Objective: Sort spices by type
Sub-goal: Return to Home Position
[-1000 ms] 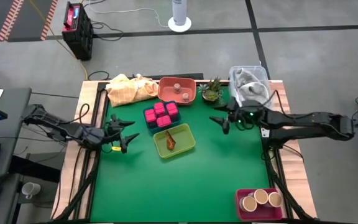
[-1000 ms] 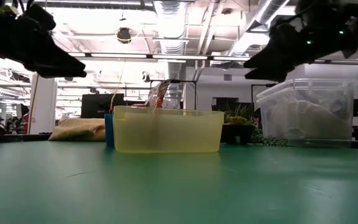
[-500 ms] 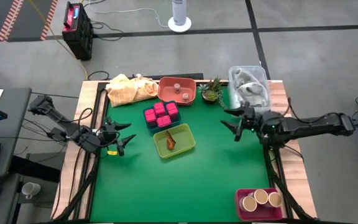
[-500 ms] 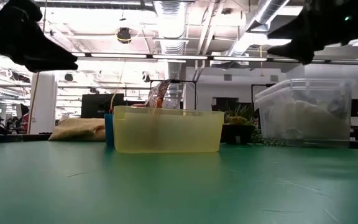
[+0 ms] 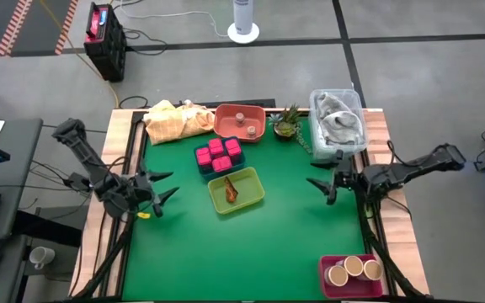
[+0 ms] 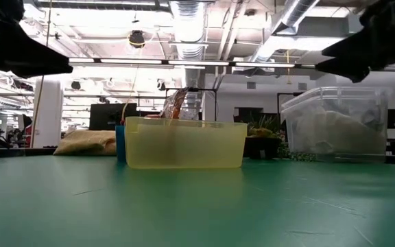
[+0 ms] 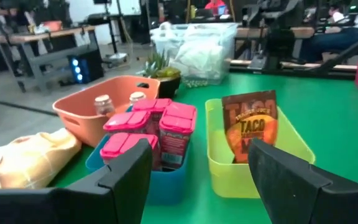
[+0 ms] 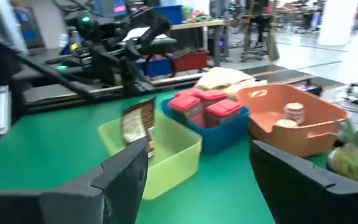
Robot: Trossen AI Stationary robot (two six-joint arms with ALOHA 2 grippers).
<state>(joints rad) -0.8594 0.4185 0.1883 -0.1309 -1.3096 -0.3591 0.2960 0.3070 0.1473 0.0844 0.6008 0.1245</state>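
1. Left tool (image 5: pixel 167 185), wide and empty, hangs by the bench's (image 5: pixel 268 240) left edge.
2. Right tool (image 5: pixel 318 178), wide and empty, hangs near the right edge.
3. Pink cans (image 5: pixel 218 156) fill the blue bin (image 7: pixel 173 190); tan jars (image 5: pixel 354 269) sit in the pink bin (image 5: pixel 327 284).

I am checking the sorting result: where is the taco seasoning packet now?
In the high view, the taco seasoning packet sits inside the yellow-green bin near the middle of the table, beside the pink cans.
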